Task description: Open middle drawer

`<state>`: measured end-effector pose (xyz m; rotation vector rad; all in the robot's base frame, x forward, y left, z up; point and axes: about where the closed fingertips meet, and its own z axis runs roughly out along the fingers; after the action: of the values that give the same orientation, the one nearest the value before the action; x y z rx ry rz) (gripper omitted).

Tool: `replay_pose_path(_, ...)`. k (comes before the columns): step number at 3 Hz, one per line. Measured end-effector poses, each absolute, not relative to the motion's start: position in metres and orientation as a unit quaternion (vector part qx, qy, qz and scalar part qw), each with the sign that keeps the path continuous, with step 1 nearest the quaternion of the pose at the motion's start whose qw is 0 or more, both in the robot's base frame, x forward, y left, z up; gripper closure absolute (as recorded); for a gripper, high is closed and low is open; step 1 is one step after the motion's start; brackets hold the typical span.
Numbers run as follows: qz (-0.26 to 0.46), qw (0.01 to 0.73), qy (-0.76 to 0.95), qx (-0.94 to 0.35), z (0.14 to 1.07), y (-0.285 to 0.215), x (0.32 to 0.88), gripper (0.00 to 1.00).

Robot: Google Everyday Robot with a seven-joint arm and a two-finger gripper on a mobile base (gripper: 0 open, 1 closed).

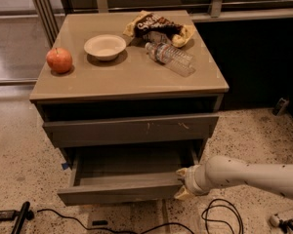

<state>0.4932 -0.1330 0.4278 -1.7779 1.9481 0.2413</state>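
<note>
While the middle drawer (117, 190) sits pulled out below the scratched top drawer (132, 129), hand (181, 184) at its front's right end, whether clenched or released cannot tell, apple (59, 60), bowl (105, 47), bottle (170, 59), chip bag (158, 26) up on the counter (127, 79)

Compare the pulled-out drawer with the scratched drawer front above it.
The middle drawer is pulled out, its inside showing; the scratched drawer front is pushed in. The scratched drawer front bears pale marks; the middle drawer looks plain. The gripper is at the middle drawer's right end, away from the scratched drawer front. Both are grey-brown, without handles.
</note>
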Motion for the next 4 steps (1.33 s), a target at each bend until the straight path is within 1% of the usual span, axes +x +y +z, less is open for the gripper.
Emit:
replay_pose_path(1, 0.089, 0.244, 0.713, -0.651, 0.428, -0.133, 0.493, 0.66)
replay_pose_path(2, 0.098, 0.256, 0.72, -0.638, 0.431, -0.147, 0.474, 0.89)
replay_pose_path(3, 0.1, 0.259, 0.721, -0.635, 0.435, -0.148, 0.471, 1.0)
replay_pose_path(4, 0.105, 0.269, 0.715, -0.636, 0.441, -0.142, 0.459, 1.0)
